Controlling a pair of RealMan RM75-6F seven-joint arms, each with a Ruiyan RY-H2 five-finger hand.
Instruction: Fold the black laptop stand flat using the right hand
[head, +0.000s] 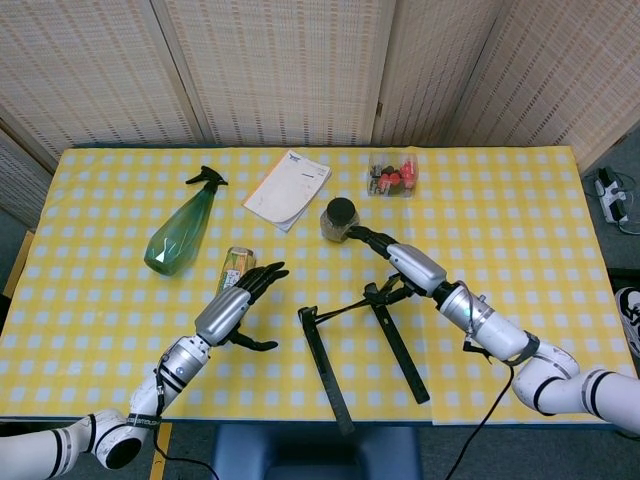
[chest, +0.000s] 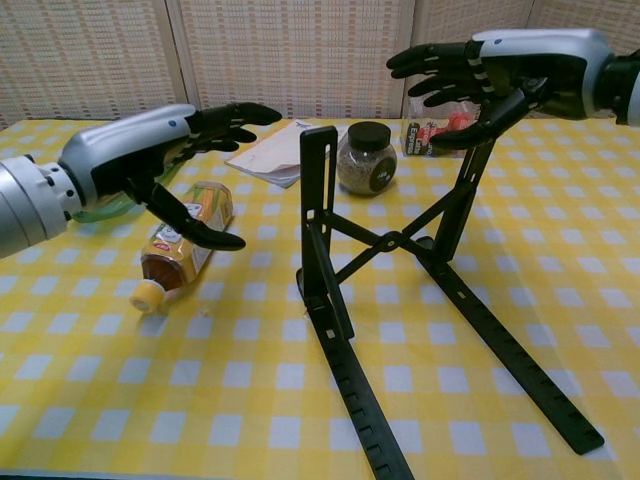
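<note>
The black laptop stand (head: 365, 335) (chest: 400, 300) stands unfolded near the table's front edge, two long rails on the cloth, uprights raised and cross-braced. My right hand (head: 405, 262) (chest: 490, 72) hovers with fingers spread at the top of the stand's right upright; in the chest view its thumb lies against that upright. My left hand (head: 235, 305) (chest: 160, 150) floats open, fingers apart, left of the stand and over the tea bottle (head: 232, 262) (chest: 180, 240), holding nothing.
A green spray bottle (head: 180, 225) (chest: 90, 190) lies at the left. A booklet (head: 288, 188), a dark-lidded jar (head: 338, 220) (chest: 365, 158) and a clear box of red items (head: 392, 176) sit behind the stand.
</note>
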